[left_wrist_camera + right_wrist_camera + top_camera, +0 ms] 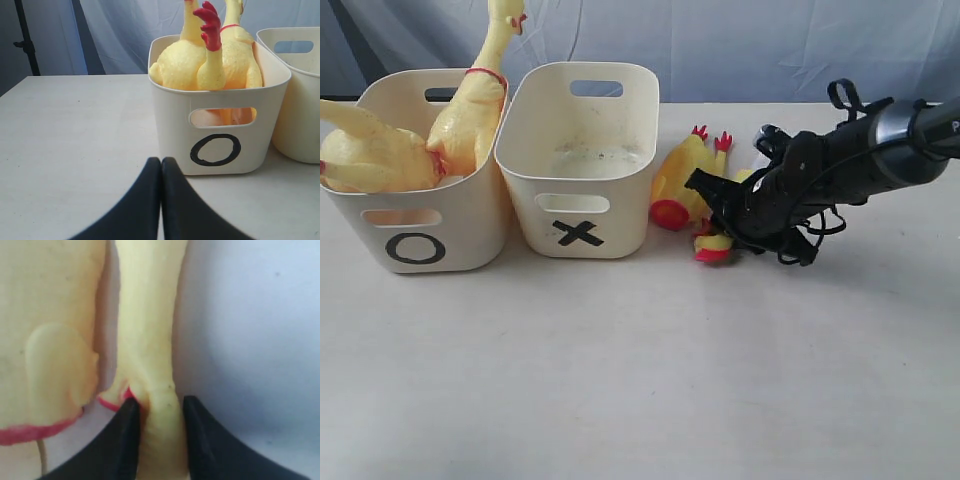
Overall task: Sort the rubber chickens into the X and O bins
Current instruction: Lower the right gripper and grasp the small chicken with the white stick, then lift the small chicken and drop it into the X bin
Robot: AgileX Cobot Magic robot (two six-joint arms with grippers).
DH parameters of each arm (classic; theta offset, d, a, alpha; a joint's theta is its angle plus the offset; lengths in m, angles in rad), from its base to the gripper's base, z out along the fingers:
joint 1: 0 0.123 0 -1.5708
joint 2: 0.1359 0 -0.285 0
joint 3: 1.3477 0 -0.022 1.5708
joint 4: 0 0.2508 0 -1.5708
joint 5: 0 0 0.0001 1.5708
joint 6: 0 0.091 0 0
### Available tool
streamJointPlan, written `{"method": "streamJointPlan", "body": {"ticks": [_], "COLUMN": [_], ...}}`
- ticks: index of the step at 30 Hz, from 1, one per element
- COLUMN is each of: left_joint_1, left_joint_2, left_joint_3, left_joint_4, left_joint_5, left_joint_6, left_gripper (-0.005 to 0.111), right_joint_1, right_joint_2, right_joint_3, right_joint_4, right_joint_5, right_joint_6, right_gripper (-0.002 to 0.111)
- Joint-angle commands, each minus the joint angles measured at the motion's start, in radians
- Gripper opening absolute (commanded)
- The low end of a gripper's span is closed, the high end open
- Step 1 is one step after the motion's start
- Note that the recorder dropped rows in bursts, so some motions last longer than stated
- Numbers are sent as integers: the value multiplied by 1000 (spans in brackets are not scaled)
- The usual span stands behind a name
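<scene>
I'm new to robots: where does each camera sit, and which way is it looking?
Exterior view: off the arms, facing the marked fronts of the O bin and X bin; shows the right arm.
Left wrist view: low over the table, facing the O bin; shows shut left jaws.
Right wrist view: pressed close to a small chicken; shows right jaws pinching its neck.
Shared: exterior and left wrist both show the O bin's large chickens.
</scene>
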State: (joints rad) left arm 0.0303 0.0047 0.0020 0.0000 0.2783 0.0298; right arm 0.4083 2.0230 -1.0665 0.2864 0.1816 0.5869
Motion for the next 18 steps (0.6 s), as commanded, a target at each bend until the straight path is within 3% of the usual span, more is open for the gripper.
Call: {"method": "streamJointPlan", "body": {"ticks": [1,6,14,18], "left_joint_1": [-5,-5,-5,-5], "left_joint_2": [-5,-5,-5,-5], "left_joint_3": [-2,-2,-2,-2], "left_joint_4": [-7,-7,-7,-7], "left_joint_5": [-9,-9,-9,-9], "left_joint_6": [-3,-3,-3,-3], "left_gripper": [0,0,0,0], "right_joint_1": [-61,-100,17,72], "right_joint_2": [-135,-316,-300,-202], "right_joint_3": [5,-23,-45,-128], "right_joint_4": [-109,-308,-895,-894], "right_joint_5": [43,-145,-840,-836], "right_joint_6": [-15,-17,-30,-30], "right_gripper": [-1,-1,-1,-1]}}
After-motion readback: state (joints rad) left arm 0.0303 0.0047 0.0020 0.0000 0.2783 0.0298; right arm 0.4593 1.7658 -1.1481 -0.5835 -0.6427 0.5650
